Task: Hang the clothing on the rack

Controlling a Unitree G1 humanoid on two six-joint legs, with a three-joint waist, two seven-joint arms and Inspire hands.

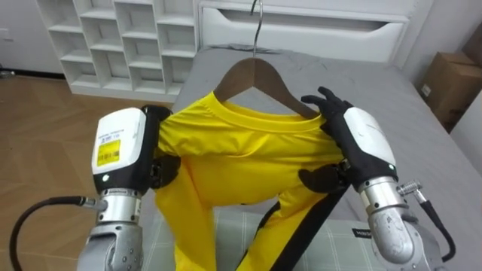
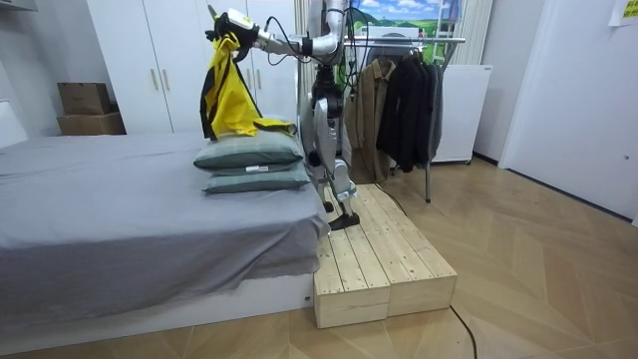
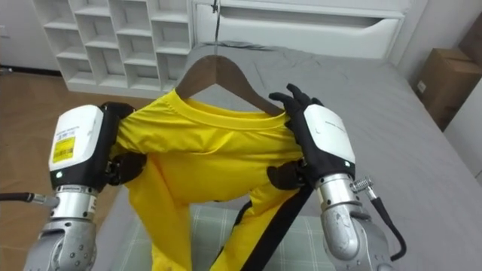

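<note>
A yellow shirt [image 1: 241,158] with a black stripe hangs on a wooden hanger [image 1: 256,71], whose metal hook [image 1: 257,22] points up. I hold both up in front of me over the bed. My left hand [image 1: 120,147] grips the shirt's left shoulder, thumb pinching the cloth. My right hand [image 1: 365,139] is open, its fingers extended against the right shoulder of the shirt and the hanger's arm, thumb below. In the room view the shirt [image 2: 231,95] hangs from my raised arms above the pillows.
I stand on a wooden platform [image 2: 384,264] beside a grey bed [image 1: 422,150]. Two green pillows [image 2: 249,165] lie under the shirt. A clothes rack [image 2: 399,95] with dark coats stands behind me. White shelves [image 1: 120,38] and a cardboard box [image 1: 452,83] flank the bed.
</note>
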